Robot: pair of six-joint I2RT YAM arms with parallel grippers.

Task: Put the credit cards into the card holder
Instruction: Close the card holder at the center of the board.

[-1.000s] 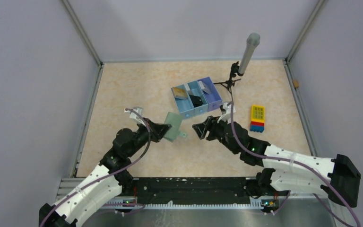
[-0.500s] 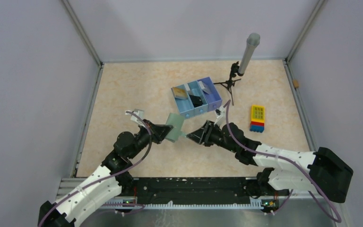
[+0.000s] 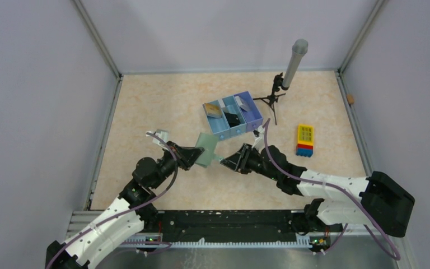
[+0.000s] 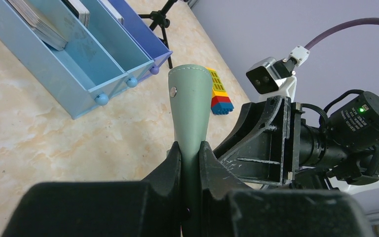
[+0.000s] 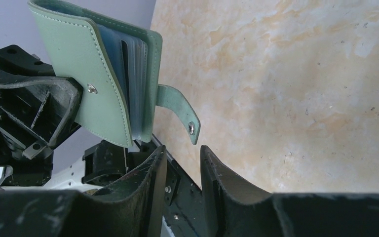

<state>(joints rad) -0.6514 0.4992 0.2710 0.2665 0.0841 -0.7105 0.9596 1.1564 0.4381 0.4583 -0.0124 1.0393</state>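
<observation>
left pincer pinching card holder | right pincer spread beside its strap

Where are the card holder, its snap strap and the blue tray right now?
card holder (image 5: pixel 84 69), right wrist view, grey-green front cover.
snap strap (image 5: pixel 175 101), right wrist view, middle of the strap.
blue tray (image 4: pixel 39 64), left wrist view, outer front wall.

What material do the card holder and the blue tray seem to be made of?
Card holder: probably matte leather or imitation leather; stitched edges, metal snap stud. Blue tray: likely smooth plastic or painted wood; thin rigid walls, round knobs.
</observation>
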